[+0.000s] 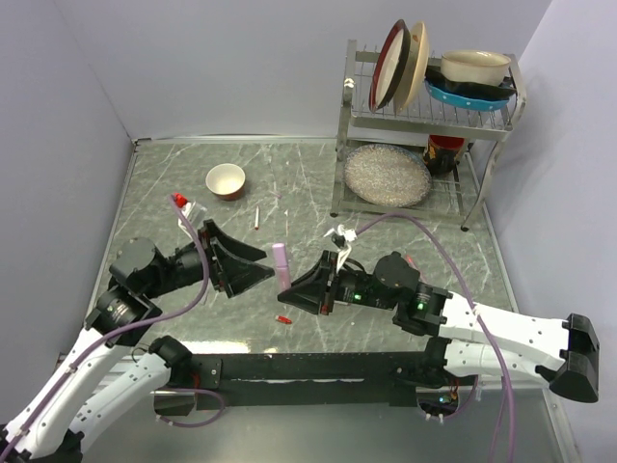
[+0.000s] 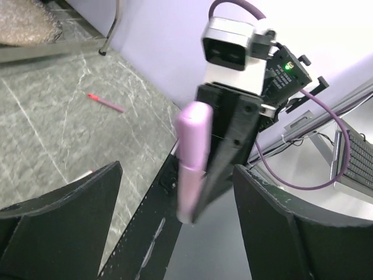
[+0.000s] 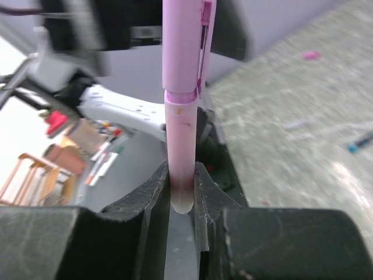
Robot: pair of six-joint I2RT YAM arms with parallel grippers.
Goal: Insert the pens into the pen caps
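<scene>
My right gripper (image 1: 297, 286) is shut on the lower end of a lilac-pink pen (image 1: 281, 260) and holds it upright above the table. In the right wrist view the pen barrel (image 3: 180, 146) sits between the fingers (image 3: 152, 198), with the lilac cap (image 3: 183, 41) seated on its upper part. My left gripper (image 1: 253, 267) is open and empty, its tips just left of the pen. In the left wrist view the pen (image 2: 192, 157) stands beyond the spread fingers (image 2: 64, 216). A small red cap (image 1: 283, 318) lies on the table in front. A white pen (image 1: 257, 216) lies further back.
A small bowl (image 1: 226, 179) stands at the back left, and a red piece (image 1: 179, 201) lies near it. A metal dish rack (image 1: 424, 116) with plates and bowls fills the back right. A red-tipped pen (image 2: 106, 103) lies on the table. A teal piece (image 3: 361, 143) lies at the right edge of the right wrist view.
</scene>
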